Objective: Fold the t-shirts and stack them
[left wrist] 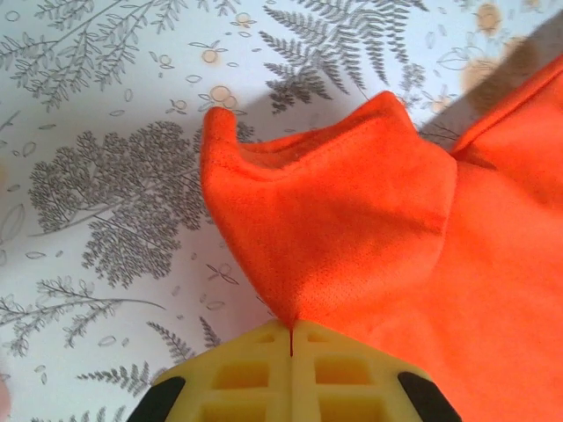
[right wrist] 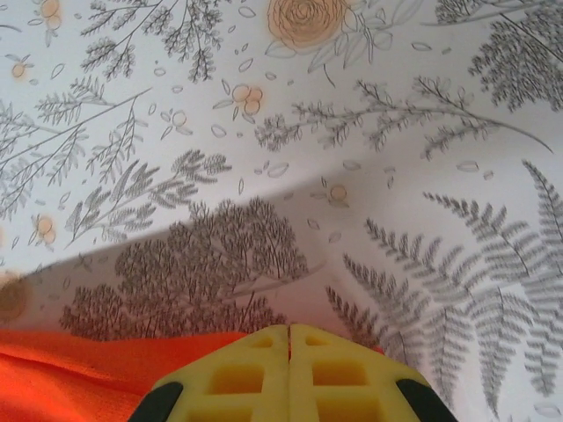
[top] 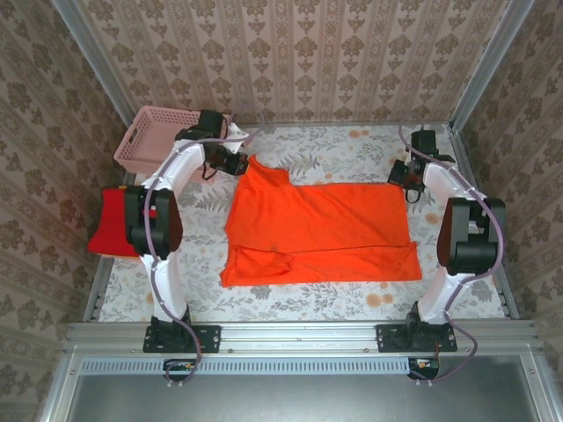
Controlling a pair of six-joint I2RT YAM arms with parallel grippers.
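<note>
Altogether two shirts lie on view: one bright orange short-sleeved cloth t-shirt [top: 325,229] and one deeper red cloth t-shirt [top: 113,224]. With them are one pink plastic lattice basket [top: 149,141] and two arms, each with its own pincer. The orange shirt is spread mostly flat in the middle of the fern-and-flower-printed tabletop [top: 334,145]. Its long axis runs left to right across the table, with the broader end towards the left arm and a straight, squared-off end towards the right arm. A narrow band of cloth is doubled over along its near edge. Which end carries the collar I cannot tell. The red shirt sits as a compact bundle at the tabletop's left edge, partly hidden behind the left arm and well apart from the orange one. The basket stands at the far left corner. The left pincer [top: 236,160] is at the orange shirt's far-left corner; in the left wrist view its yellow fingers [left wrist: 237,374] are pressed together on a peak of orange cloth raised off the table. The right pincer [top: 407,180] is at the far-right corner, its fingers [right wrist: 343,378] likewise closed, with orange cloth emerging on both sides of the tips.
</note>
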